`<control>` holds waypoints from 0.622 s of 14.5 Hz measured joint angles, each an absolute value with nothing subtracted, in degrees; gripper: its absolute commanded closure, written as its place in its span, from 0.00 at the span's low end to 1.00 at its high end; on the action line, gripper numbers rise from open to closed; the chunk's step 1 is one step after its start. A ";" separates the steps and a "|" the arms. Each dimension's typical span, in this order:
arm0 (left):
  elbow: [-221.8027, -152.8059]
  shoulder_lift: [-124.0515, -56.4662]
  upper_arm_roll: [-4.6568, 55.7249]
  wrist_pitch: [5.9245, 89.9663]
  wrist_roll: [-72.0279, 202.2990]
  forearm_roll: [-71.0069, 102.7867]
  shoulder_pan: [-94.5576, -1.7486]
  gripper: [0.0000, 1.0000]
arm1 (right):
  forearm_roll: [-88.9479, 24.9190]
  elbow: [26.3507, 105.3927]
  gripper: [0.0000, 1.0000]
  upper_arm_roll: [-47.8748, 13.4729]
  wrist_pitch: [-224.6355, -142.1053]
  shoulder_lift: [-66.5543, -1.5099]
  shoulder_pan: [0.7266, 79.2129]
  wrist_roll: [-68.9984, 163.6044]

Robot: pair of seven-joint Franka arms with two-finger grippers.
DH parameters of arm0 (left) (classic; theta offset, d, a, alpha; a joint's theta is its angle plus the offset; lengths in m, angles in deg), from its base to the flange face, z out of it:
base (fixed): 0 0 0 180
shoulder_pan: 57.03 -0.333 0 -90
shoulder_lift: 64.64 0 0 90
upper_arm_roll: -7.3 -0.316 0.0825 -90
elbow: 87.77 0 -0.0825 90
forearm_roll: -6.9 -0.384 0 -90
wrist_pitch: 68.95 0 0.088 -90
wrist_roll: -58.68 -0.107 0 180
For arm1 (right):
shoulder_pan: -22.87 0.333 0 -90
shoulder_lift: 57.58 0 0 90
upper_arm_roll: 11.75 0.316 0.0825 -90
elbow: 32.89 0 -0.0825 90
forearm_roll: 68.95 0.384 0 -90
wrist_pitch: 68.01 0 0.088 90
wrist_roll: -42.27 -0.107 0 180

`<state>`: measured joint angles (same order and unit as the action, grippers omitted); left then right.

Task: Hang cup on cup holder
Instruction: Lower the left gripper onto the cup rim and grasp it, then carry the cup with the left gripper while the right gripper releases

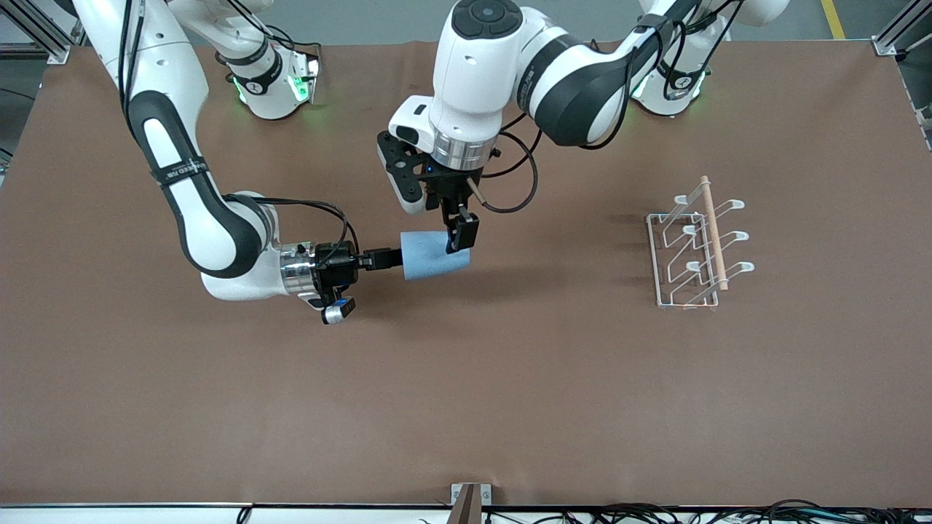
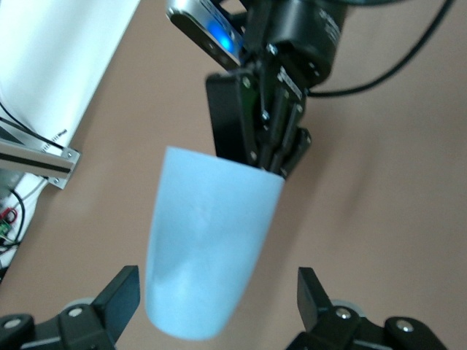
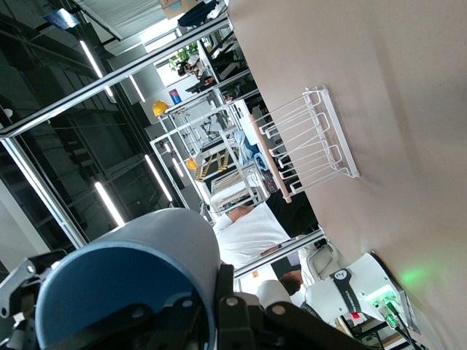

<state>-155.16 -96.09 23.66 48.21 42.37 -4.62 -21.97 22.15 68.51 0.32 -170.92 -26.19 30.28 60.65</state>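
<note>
Over mid counter [image 1: 466,378], small light blue matte plastic cup [image 1: 435,255] hangs sideways, rim pinched by right gripper [image 1: 386,258] fingers; left gripper [image 1: 461,231] fingers spread wide round its base. Prob. light, stiff, slick: grip mid-body.

Front view: high, facing the robots across the table [image 1: 466,407]. Both wrist views sit close on the cup [image 2: 208,248], which all three share.

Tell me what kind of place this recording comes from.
Probably a robotics lab or workshop, not a home. Two arms are mounted at a table under brown covering, framed by aluminium rails. Past the cup holder, the right wrist view shows shelving, strip lights and a yellow hard hat.
</note>
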 measured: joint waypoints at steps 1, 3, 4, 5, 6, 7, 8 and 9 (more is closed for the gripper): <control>-155.14 -96.35 23.36 49.27 42.34 -4.63 -21.82 0.05 | 22.15 68.52 0.95 0.33 -170.90 -26.19 30.33 60.65; -155.13 -96.79 22.92 50.65 41.56 -4.65 -21.56 0.05 | 22.15 68.51 0.95 0.35 -170.86 -26.18 30.45 60.66; -155.12 -97.00 22.82 50.98 41.03 -4.66 -21.52 0.05 | 22.15 68.52 0.95 0.35 -170.86 -26.18 30.53 60.66; -155.13 -97.26 22.79 51.14 40.69 -4.66 -21.51 0.05 | 22.15 68.52 0.95 0.35 -170.86 -26.18 30.59 60.66; -155.13 -97.55 22.78 51.18 40.51 -4.67 -21.48 0.05 | 22.15 68.51 0.94 0.35 -170.85 -26.18 30.65 60.66; -155.13 -97.91 22.78 51.20 40.21 -4.68 -21.43 0.05 | 22.15 68.51 0.94 0.35 -170.85 -26.18 30.70 60.66; -155.13 -98.30 22.78 51.23 39.77 -4.69 -21.38 0.05 | 22.15 68.52 0.94 0.35 -170.85 -26.18 30.72 60.67; -155.13 -98.65 22.76 51.29 39.42 -4.69 -21.37 0.05 | 22.15 68.51 0.94 0.35 -170.85 -26.17 30.73 60.67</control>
<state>-155.13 -98.65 22.76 51.29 39.42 -4.69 -21.37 22.15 68.51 0.35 -170.85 -26.17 30.73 60.67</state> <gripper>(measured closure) 0.044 0.938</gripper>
